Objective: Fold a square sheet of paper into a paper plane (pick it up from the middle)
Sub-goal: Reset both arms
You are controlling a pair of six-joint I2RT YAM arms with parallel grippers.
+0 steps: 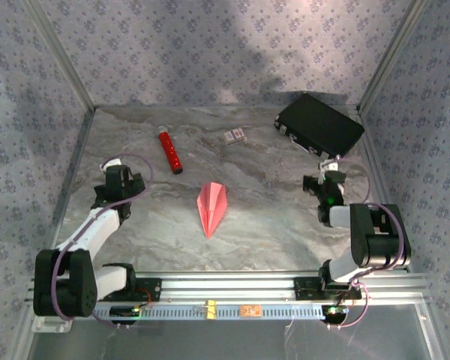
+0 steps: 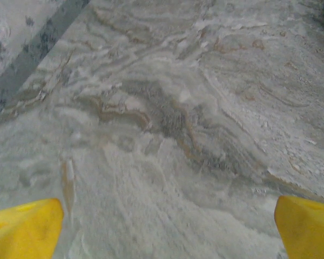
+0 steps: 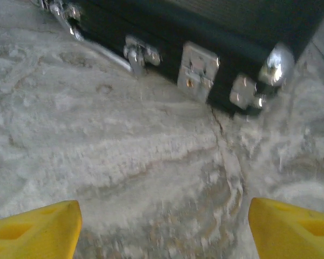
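Observation:
The paper plane (image 1: 211,206), a slim pink-red dart with a centre crease, lies flat on the marble table (image 1: 262,217) near the middle, its tip toward the near edge. Nothing touches it. My left gripper (image 1: 112,166) hangs over the left side of the table, well to the left of the plane; its yellow fingertips (image 2: 27,226) stand wide apart over bare marble. Over at the right, my right gripper (image 1: 328,166) sits just short of the black case (image 1: 319,123), with its yellow fingertips (image 3: 291,229) spread and nothing between them.
A glossy red cylinder (image 1: 170,152) with a white end lies at the back left. A small printed card (image 1: 235,136) rests behind the plane. The black case's metal latches (image 3: 197,65) face my right gripper. Patterned walls and metal posts close in the table.

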